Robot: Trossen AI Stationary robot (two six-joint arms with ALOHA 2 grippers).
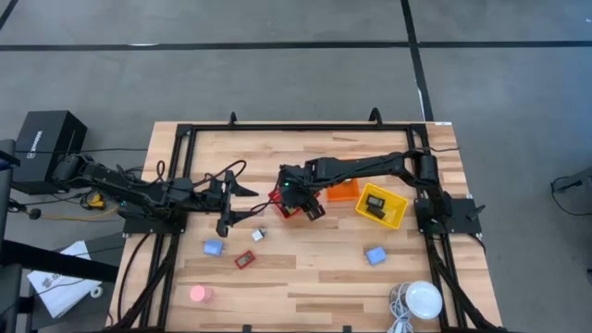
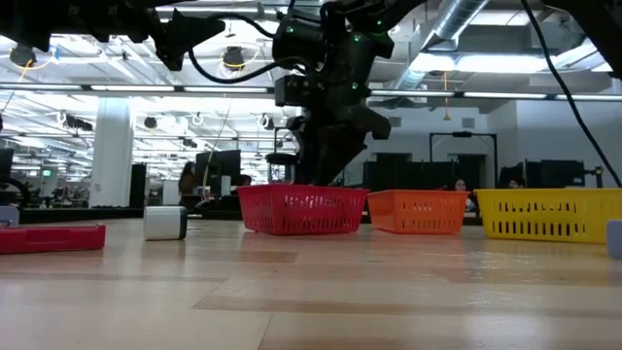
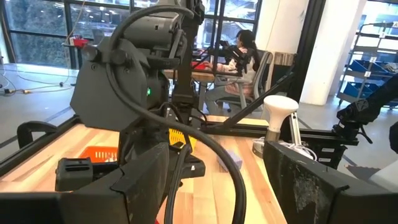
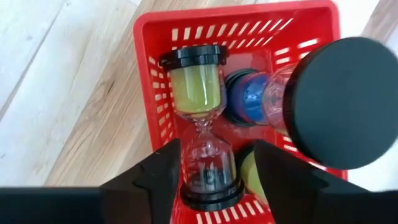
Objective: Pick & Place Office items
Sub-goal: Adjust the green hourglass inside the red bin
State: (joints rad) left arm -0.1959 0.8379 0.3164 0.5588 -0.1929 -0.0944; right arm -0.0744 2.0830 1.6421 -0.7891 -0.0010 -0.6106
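Note:
My right gripper (image 4: 211, 180) is open and points down into the red mesh basket (image 4: 155, 93), also seen in the high view (image 1: 277, 205). Its fingers stand on either side of a yellow-green sand timer (image 4: 202, 118) lying in the basket; I cannot tell whether they touch it. A blue timer (image 4: 245, 96) and a black-capped one (image 4: 348, 102) lie beside it. My left gripper (image 1: 233, 205) is open and empty, left of the basket. On the table rest two blue blocks (image 1: 214, 248) (image 1: 375, 254), a red-framed piece (image 1: 244, 260), a pink disc (image 1: 199, 294) and a silvery bit (image 1: 258, 235).
The orange basket (image 1: 344, 191) and the yellow basket (image 1: 381, 205), which holds black pieces, stand right of the red one. A white round lamp (image 1: 423, 301) sits at the near right corner. A black frame (image 1: 277, 128) borders the table. People sit in the room beyond.

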